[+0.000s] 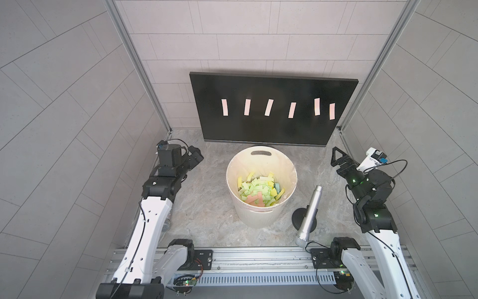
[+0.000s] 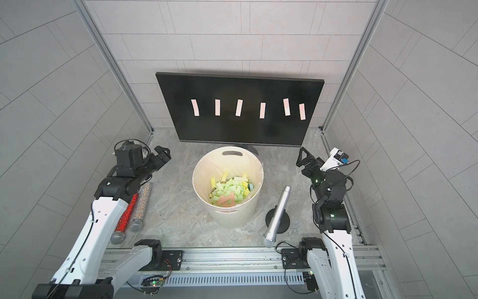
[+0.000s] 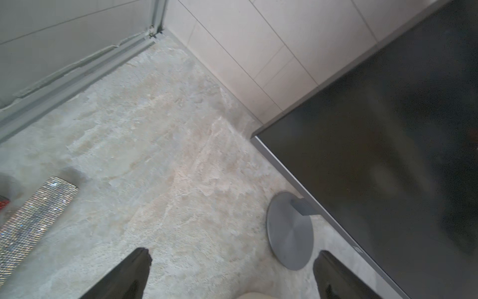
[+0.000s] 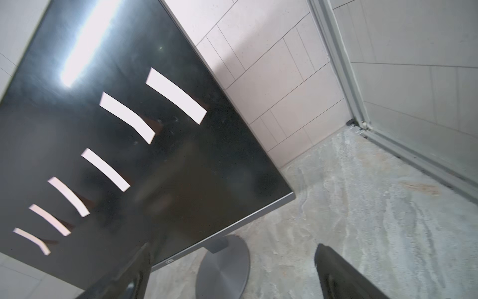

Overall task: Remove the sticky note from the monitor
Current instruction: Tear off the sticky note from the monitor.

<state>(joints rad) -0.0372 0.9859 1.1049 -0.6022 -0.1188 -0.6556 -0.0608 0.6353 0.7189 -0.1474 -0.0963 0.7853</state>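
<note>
Right wrist — right end effector (image 4: 234, 246) gapes, facing monitor (image 4: 181, 168).

Monitor (image 1: 274, 129): a large flat black screen with a thin bezel, dark and blank. It stands upright on a round grey base (image 4: 222, 266) at the back of the tabletop, close before the rear wall.

Sticky notes: six narrow pale pink strips in a row across mid-screen, well apart, from the leftmost note (image 1: 225, 107) to the rightmost note (image 1: 332, 111). Each stands roughly upright, slightly tilted. The rightmost sits lowest. In the right wrist view several lower ends curl off the glass.
</note>
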